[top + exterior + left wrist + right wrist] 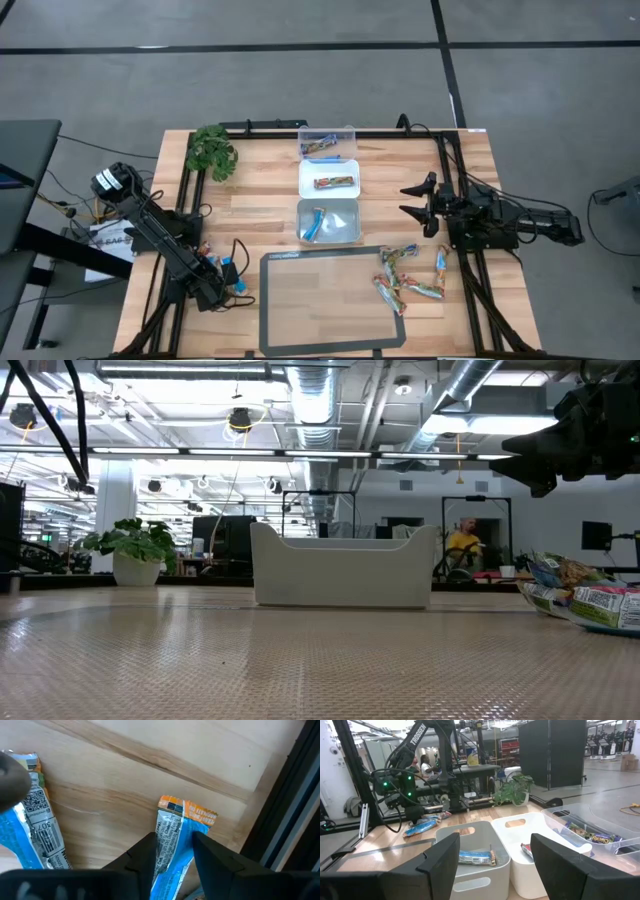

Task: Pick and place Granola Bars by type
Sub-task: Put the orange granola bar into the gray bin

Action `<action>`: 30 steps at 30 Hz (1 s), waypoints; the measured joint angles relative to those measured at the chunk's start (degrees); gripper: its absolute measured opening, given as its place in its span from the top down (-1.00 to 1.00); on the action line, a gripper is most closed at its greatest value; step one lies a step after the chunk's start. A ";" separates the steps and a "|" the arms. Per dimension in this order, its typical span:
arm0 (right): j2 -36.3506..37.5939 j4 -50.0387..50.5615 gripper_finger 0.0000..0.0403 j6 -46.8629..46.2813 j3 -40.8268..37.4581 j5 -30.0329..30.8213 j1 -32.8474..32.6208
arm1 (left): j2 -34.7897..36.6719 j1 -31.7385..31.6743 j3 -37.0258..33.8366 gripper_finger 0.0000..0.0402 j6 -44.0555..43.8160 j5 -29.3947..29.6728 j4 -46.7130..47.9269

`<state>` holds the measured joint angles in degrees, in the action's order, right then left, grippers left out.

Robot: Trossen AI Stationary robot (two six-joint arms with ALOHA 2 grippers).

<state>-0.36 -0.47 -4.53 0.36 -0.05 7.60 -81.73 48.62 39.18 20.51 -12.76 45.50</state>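
Left claw [172,851] closing on blue bar [172,840] over wooden table [125,785]; right claw [418,205] wide open.

Robotics lab in an open industrial hall

Exposed silver ceiling ducts [318,400] and strip lights hang above; black metal test frames [478,530], dark partition screens [565,750] and a grey concrete floor [300,90] lie beyond the right gripper's jaws.
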 joint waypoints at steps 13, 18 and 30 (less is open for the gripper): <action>0.00 0.00 -0.19 0.01 -0.01 0.00 -0.01 | 0.00 -0.62 -0.07 0.94 -5.66 -1.99 -6.09; 0.02 0.00 -0.19 0.02 -0.01 0.01 -0.02 | -0.07 -1.35 -0.07 0.98 -9.47 -1.48 -13.68; 0.01 0.00 -0.19 0.00 -0.01 0.00 -0.01 | -0.07 -6.49 -0.09 1.00 -15.47 -0.47 -33.17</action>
<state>-0.35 -0.47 -4.54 0.35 -0.05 7.58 -81.80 42.13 39.09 5.04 -13.22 12.33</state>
